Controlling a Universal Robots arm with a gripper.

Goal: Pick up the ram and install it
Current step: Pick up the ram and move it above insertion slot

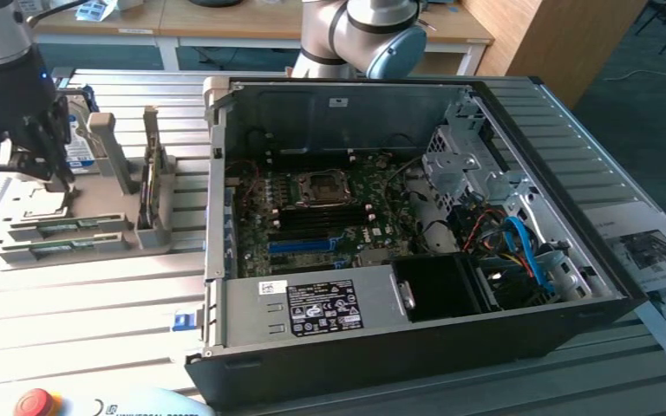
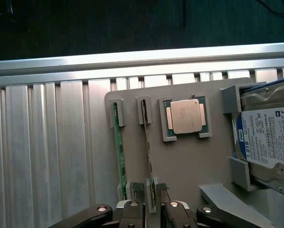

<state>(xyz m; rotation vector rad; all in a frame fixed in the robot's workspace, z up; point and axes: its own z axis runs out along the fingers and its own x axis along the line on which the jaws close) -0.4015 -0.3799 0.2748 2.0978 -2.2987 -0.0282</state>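
Hovering over the grey parts fixture, the end effector is at the exterior view's left, above the slatted metal surface

- Fixture lies just beside the open computer case, on the case's left in the exterior view
- The ram stands on edge in its fixture slot, held by a grey clip at each end, not yet lifted out
- Second ram stick, green edge showing, stands in the next slot, parallel to the ram and on its near side in the exterior view
- Processor lies flat in a square pocket on the ram's other side; beyond it the blue-labelled hard drive sits upright between grey brackets
- End effector state: jaws parted to about a quarter of full width, one finger on each side of the ram's end clip in the wrist view; nothing gripped. Cannot tell whether the fingertips touch the clip or hang just above it
- Inside the case the motherboard lies exposed, well apart from the ram, with the arm's base joint at the far side of the case
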